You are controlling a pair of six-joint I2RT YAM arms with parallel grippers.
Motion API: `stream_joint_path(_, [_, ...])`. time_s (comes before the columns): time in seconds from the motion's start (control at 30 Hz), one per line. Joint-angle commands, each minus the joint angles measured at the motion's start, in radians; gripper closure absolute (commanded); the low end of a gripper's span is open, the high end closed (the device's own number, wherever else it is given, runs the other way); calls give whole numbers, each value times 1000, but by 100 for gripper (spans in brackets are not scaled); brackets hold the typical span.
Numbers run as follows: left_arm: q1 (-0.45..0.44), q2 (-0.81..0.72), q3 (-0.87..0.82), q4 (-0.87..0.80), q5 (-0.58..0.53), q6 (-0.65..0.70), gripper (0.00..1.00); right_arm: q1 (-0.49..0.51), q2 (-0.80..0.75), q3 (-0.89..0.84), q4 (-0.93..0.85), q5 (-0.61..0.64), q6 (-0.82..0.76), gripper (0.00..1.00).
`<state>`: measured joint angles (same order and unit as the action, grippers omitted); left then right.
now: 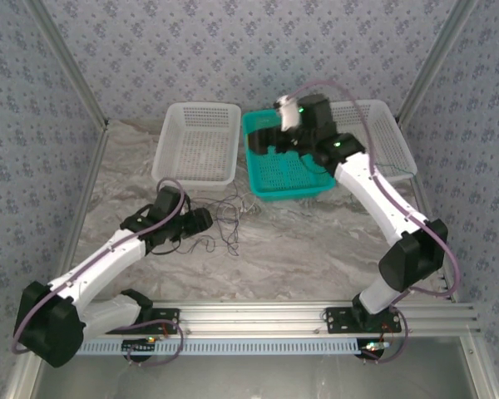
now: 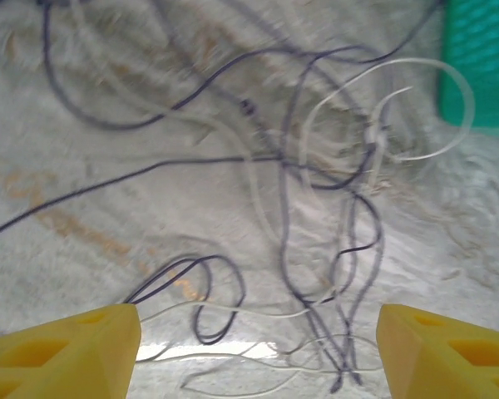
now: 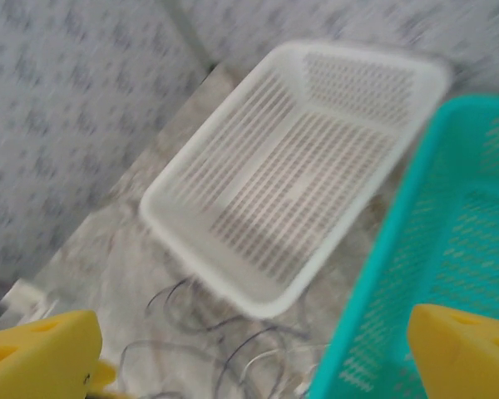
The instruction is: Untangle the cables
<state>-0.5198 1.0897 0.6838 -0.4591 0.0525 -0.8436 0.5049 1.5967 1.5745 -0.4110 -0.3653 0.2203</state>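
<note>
Our left gripper (image 2: 258, 345) stands spread wide and holds nothing, its yellow fingers (image 2: 66, 349) low over the marbled table (image 1: 316, 249). Directly ahead of it, from between the fingers on toward the teal basket (image 1: 287, 170), lie the cables (image 2: 316, 183). They are dark and whitish strands looped over one another in a loose sprawl, off the basket's near-left corner. We judge that they run mostly away from the jaws, toward that corner. Our right gripper (image 3: 249, 357) is also spread and empty, hanging above the teal basket, well apart from the tangle. So the left arm is nearer, and a short forward reach suits it.
</note>
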Motion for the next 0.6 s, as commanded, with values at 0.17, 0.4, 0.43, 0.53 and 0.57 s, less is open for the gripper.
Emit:
stream_joint_path(0.17, [82, -6, -55, -104, -235, -256, 30, 74, -26, -152, 44, -40, 40, 4])
stream_joint_path(0.4, [215, 39, -109, 10, -121, -148, 38, 80, -3, -140, 33, -28, 43, 4])
stream_joint_path(0.43, [227, 55, -108, 16, -106, -131, 38, 81, 4, -134, 32, -29, 42, 4])
stream_joint_path(0.53, [237, 97, -108, 45, -79, -93, 40, 80, 25, -108, 21, -33, 44, 4])
stream_joint_path(0.57, [238, 110, -112, 62, -60, -87, 40, 81, 33, -99, 16, -38, 44, 4])
